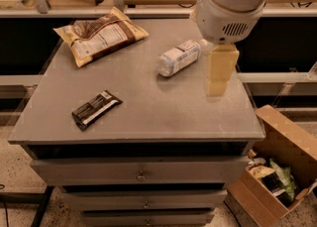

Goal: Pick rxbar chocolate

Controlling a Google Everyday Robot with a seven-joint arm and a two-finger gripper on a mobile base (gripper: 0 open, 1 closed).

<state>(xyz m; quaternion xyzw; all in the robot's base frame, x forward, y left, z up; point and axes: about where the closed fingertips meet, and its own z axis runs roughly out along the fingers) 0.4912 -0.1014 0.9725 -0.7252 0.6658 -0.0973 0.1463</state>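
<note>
Dark-wrapped flat rxbar chocolate point(96, 109) lies near the front left of the grey bench point(173, 114), well apart from the cream gripper point(218, 85) hanging over the right side; whether it is parted cannot be told.

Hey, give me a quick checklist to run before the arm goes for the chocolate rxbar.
1. rxbar chocolate visible, lying flat near the front left of the table: ok.
2. Bar apart from the snack bag and bottle: ok.
3. end effector above the bar: not ok; it hovers over the table's right side, beside the bottle.
4. Route from there to the bar free of the bottle: probably ok; the bottle lies farther back.
</note>
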